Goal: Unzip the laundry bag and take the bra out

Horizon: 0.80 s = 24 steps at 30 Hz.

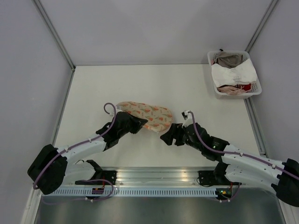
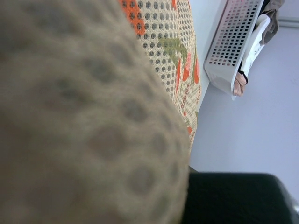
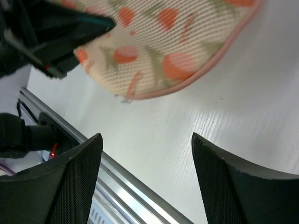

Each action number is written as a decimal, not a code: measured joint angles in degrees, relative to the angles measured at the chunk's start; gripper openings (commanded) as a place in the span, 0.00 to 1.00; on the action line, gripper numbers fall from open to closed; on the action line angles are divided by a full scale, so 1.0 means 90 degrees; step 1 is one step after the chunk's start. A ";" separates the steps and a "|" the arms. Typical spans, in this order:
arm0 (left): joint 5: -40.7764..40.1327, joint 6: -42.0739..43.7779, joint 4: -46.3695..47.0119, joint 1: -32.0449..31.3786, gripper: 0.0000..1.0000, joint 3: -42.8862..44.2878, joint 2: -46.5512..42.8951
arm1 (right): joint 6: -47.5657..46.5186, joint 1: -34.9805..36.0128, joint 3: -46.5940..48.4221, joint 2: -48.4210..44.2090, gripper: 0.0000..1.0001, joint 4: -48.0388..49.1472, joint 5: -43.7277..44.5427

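Top external view | laundry bag (image 1: 147,115) looks zipped, mid-counter (image 1: 140,84) toward the near edge | left hand (image 1: 139,122) clamped on the middle of its near edge | right hand (image 1: 167,138) spread wide, empty, beside its right end | bra unseen | risk: the pinch slips and the bag drags when the zip (image 3: 187,86) is pulled

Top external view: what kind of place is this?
Probably a lab robot test cell, not a home: a white table boxed in by plain grey panels, a metal mounting rail at its near edge, and a basket of garments as props.
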 measured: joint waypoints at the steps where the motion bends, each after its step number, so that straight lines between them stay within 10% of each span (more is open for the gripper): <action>1: 0.0002 -0.0095 -0.0022 0.0000 0.02 0.0136 0.0168 | -0.0100 0.0221 0.0000 0.0022 0.80 -0.0015 0.0148; 24: 0.0410 -0.0901 -0.0121 0.0000 0.02 0.0838 0.0903 | -0.1724 0.2057 0.0636 0.1911 0.57 0.1367 0.3723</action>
